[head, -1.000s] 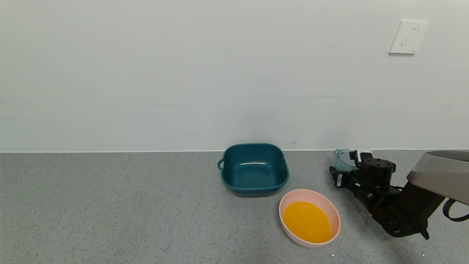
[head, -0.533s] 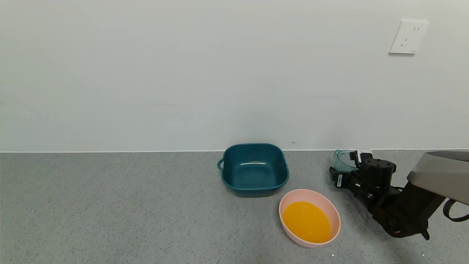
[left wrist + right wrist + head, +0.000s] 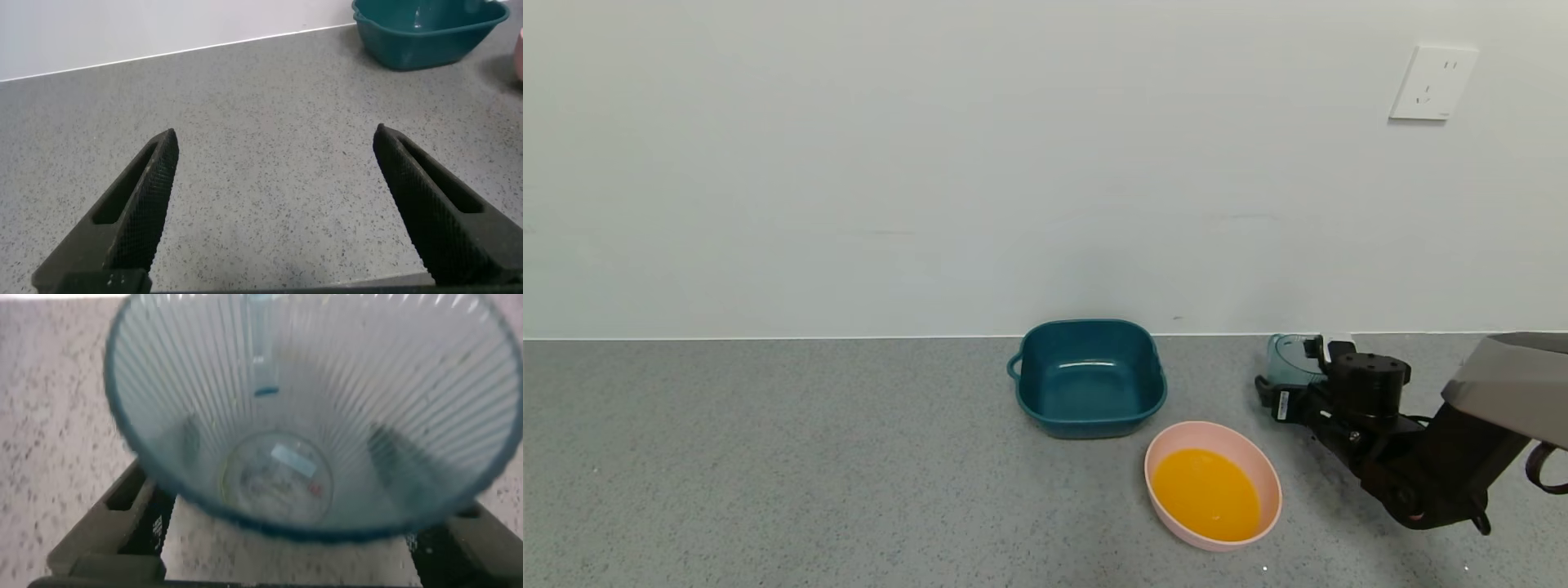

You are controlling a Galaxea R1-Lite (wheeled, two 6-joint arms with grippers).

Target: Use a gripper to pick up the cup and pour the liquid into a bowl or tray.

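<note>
Fingers [image 3: 122,510] of right gripper [image 3: 1294,384] spread either side of empty cup [image 3: 315,416], whether gripping unclear; bowl [image 3: 1214,485] of orange liquid [image 3: 1205,493] nearby; left gripper [image 3: 278,212] wide open.

A: Right arm? 
B: Reaches in low from the right edge, angled toward the back wall. Right gripper [image 3: 1298,384] sits at the back right, fingers [image 3: 122,514] on either side of the cup [image 3: 315,416], whether gripping it unclear.

A: Left arm? 
B: Not seen from the head camera. Left gripper [image 3: 274,204] shows only in its own wrist view, fingers [image 3: 143,204] spread wide apart, holding nothing, well above the counter.
</note>
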